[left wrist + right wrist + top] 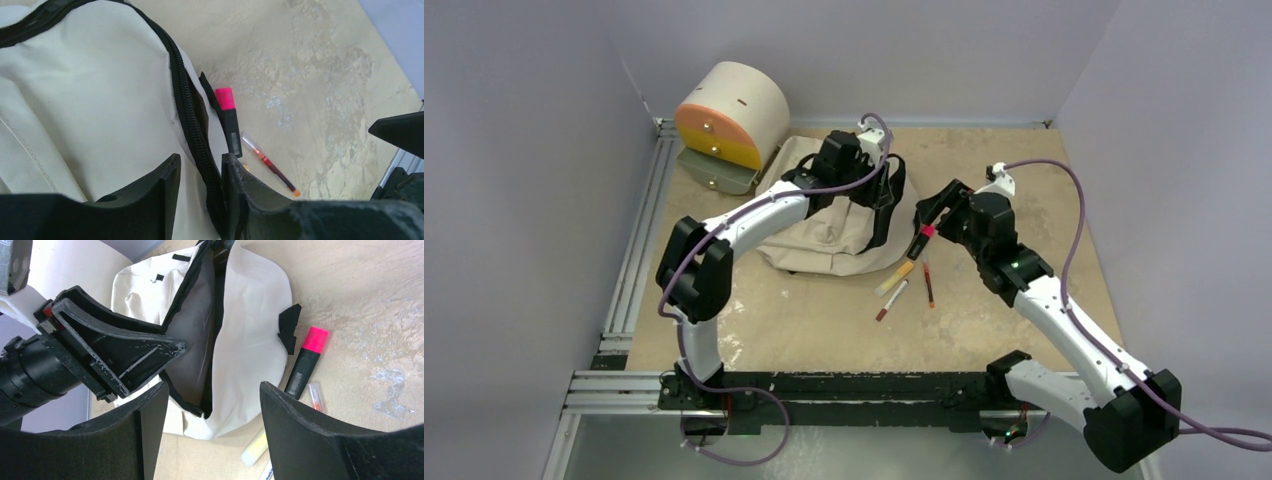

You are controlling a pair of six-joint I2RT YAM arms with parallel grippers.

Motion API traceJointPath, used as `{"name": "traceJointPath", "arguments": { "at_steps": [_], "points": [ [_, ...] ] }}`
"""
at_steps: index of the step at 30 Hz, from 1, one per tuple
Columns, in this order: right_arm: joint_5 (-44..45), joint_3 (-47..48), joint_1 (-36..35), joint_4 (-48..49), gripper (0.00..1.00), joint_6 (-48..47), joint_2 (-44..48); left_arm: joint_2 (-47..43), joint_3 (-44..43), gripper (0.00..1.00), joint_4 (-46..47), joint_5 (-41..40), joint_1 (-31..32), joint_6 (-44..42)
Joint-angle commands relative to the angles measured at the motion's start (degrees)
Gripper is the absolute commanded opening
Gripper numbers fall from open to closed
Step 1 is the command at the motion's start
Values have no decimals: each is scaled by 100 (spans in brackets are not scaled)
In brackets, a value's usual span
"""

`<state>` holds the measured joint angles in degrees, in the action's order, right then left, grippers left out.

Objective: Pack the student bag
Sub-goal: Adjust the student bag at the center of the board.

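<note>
The beige student bag (pixel 824 235) lies at the table's middle back, its main zip open and its dark grey lining (pixel 192 340) showing. My left gripper (pixel 879 185) stands over the bag's right rim. In the left wrist view its jaws (pixel 200 162) are parted, and the black zipper edge (pixel 187 110) runs between them, against the right finger. My right gripper (pixel 214 387) hangs open and empty just right of the bag (pixel 927 213). A pink highlighter (pixel 921 240), a yellow highlighter (pixel 894 280), a red pen (pixel 928 284) and a white pen (pixel 891 300) lie on the table beside the bag.
A cream-and-orange cylindrical drawer unit (pixel 729 115) stands at the back left on a grey base. Aluminium rails (pixel 639 250) run along the left and near edges. Grey walls close in the back and both sides. The two grippers are close together at the bag's right side.
</note>
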<state>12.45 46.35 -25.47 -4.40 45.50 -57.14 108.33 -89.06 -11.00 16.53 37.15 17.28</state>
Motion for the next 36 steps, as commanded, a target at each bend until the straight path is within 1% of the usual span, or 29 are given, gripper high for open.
{"name": "traceJointPath", "arguments": {
  "at_steps": [1,4,7,10,14,20,27,32,36],
  "points": [
    [-151,-92,-11,199,69,106,-42,-89,-169,35,145,21,-29,-278],
    [-252,-39,-10,341,69,104,-428,-126,-49,31,196,-54,-28,-337],
    [-374,154,-10,414,69,47,-856,-168,81,24,254,-161,-30,-374],
    [-498,329,-13,694,69,39,-1244,-207,208,18,329,-236,-30,-418],
    [-668,529,-10,980,69,38,-1729,-252,295,16,346,-386,-39,-460],
    [-1010,733,-14,1276,69,64,-2361,-275,325,13,353,-405,-61,-464],
    [-902,1072,-24,1189,68,36,-3020,-422,430,1,425,-432,-165,-386],
    [-654,1288,-21,970,63,-60,-3372,-481,492,0,454,-432,-202,-358],
    [-516,1289,-22,984,50,-111,-3357,-501,511,0,463,-422,-216,-348]
  ]
}}
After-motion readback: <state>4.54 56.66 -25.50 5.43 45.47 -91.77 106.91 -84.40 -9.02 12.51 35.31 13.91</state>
